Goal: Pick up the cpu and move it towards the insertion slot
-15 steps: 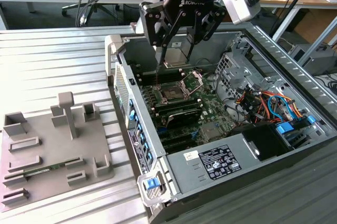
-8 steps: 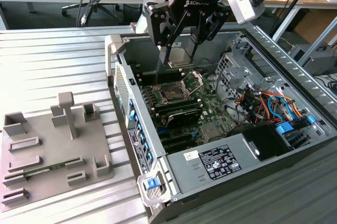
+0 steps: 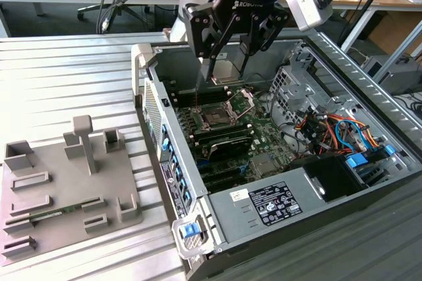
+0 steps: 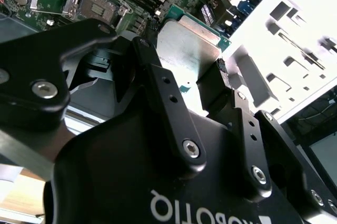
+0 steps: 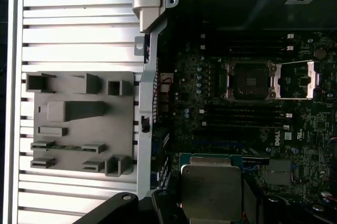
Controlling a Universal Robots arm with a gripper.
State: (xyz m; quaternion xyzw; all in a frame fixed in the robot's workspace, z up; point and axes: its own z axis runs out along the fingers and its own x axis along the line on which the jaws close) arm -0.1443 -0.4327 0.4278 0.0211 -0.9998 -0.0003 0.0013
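The cpu is clamped between the fingers of the tool, raised over the motherboard inside the open computer case. The insertion slot lies near, below it, with its frame swung open. The case rests on the ribbed counter.

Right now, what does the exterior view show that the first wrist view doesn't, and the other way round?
Exterior view's extras: the end effector seen whole, shut on the cpu, plus the labelled metal box and coloured cables. First wrist view's extra: the cpu's metal top, face on. Shared: the cpu, the insertion slot with its frame open, and the grey fixture tray.
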